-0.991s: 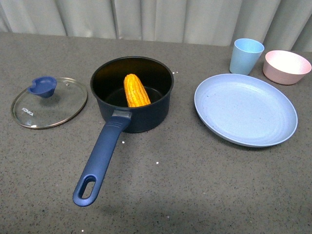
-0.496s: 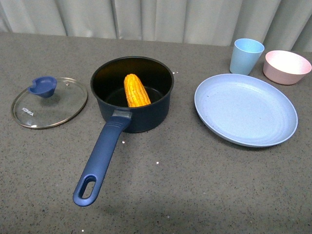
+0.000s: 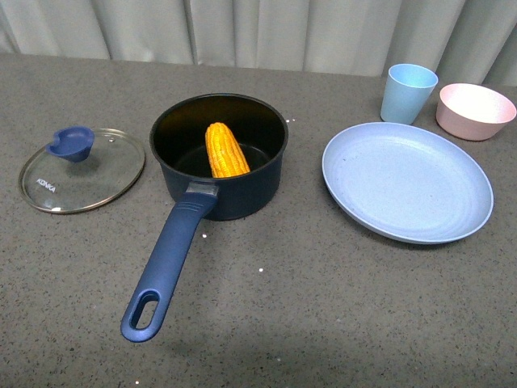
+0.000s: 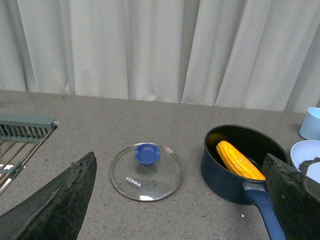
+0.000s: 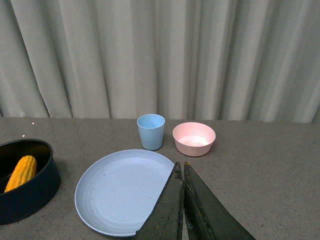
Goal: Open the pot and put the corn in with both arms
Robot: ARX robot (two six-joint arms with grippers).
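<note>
Centre-left of the front frame, the corn [image 3: 226, 150] lies inside the pot [image 3: 219, 153], long axis running front to back, lid [image 3: 81, 170] off on the bench [image 3: 323, 307] further left. Left hand [image 4: 180, 200] is spread wide, empty, nearer the pot; right hand [image 5: 183, 200] pinched shut, empty, by the plate [image 5: 125, 190]. Looks done to me.

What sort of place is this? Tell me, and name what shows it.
Probably a staged kitchen-style test bench, not a real kitchen: a grey speckled countertop backed by pale curtains, set with a pot holding corn, its glass lid, and a dish rack at one edge.
</note>
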